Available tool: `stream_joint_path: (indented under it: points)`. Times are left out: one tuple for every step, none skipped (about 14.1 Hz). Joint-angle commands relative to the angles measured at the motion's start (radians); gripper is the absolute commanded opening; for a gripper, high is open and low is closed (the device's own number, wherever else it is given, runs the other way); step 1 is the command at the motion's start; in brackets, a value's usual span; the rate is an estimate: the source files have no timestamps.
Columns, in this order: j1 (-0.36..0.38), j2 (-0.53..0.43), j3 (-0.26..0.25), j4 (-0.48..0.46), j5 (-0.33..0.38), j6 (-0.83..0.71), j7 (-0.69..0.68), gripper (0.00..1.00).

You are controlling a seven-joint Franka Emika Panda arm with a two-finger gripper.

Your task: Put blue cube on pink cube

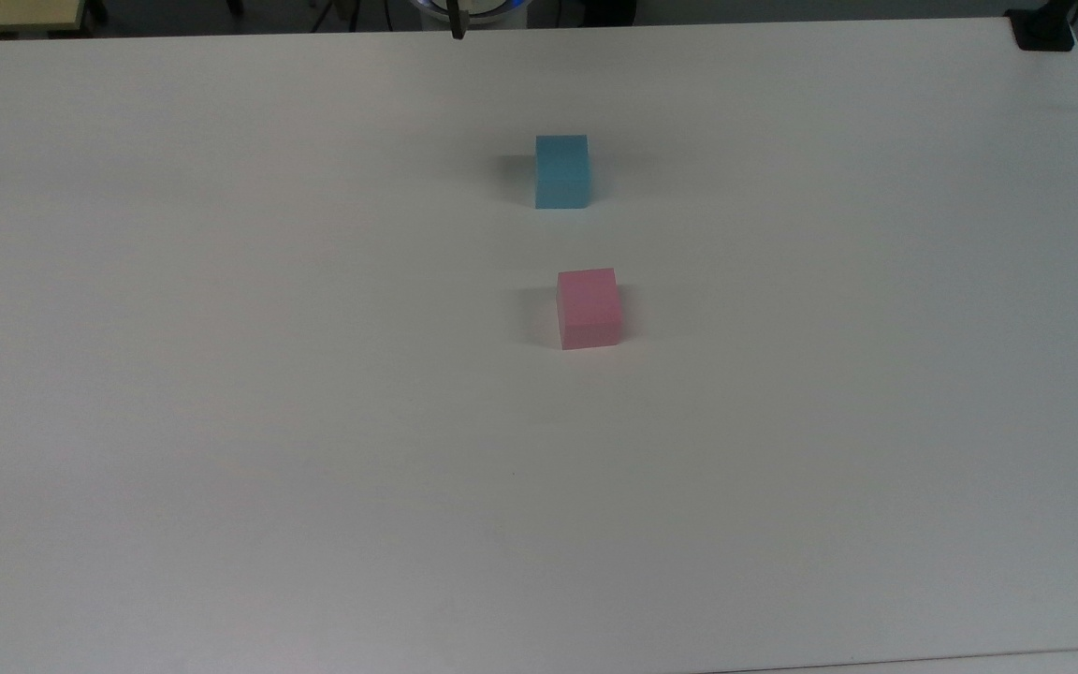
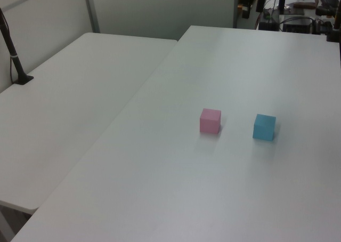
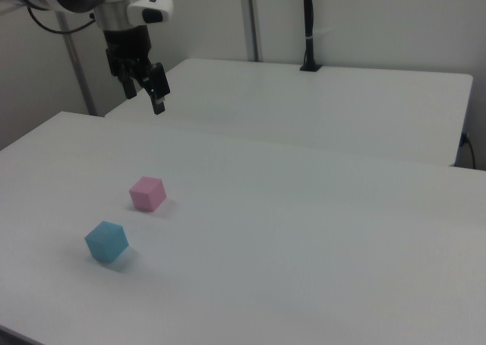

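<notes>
The blue cube (image 1: 561, 171) rests on the white table (image 1: 221, 374), a short gap from the pink cube (image 1: 588, 308). In the left view the blue cube (image 2: 264, 127) lies to the right of the pink cube (image 2: 210, 120). In the right view the blue cube (image 3: 106, 241) sits nearer the camera than the pink cube (image 3: 147, 193). My gripper (image 3: 146, 100) hangs high above the table, well up and back from both cubes, open with nothing between its fingers. One dark finger (image 1: 457, 23) pokes in at the top view's upper edge.
A second white table (image 2: 64, 103) adjoins the work table along a seam. A black post with a cable (image 3: 307, 26) stands clamped on it. A black clamp (image 1: 1044, 28) sits at the top view's upper right corner. Cables and equipment (image 2: 298, 18) crowd the left view's far end.
</notes>
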Motion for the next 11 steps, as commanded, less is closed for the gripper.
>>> stream_joint_path:
  points:
    - [-0.024,-0.01,0.012,0.004,-0.002,0.029,0.012,1.0]
    - [-0.025,-0.01,0.012,0.003,-0.002,0.028,0.012,1.0]
    - [-0.025,-0.01,0.012,0.003,-0.003,0.022,0.01,1.0]
    - [-0.025,-0.01,0.012,0.004,-0.005,0.008,0.003,1.0]
    - [-0.025,-0.01,0.012,0.006,-0.005,-0.004,-0.019,1.0]
    - [-0.025,-0.011,0.012,0.006,-0.005,-0.021,-0.046,1.0]
    - [-0.025,-0.013,0.012,0.009,-0.007,-0.036,-0.071,1.0]
    - [-0.025,-0.014,0.012,0.009,-0.007,-0.044,-0.091,1.0]
    - [-0.025,-0.017,0.012,0.007,-0.007,-0.044,-0.103,1.0]
    - [-0.025,-0.017,0.012,0.006,-0.007,-0.044,-0.108,1.0]
    - [-0.025,-0.017,0.012,0.004,-0.007,-0.04,-0.106,1.0]
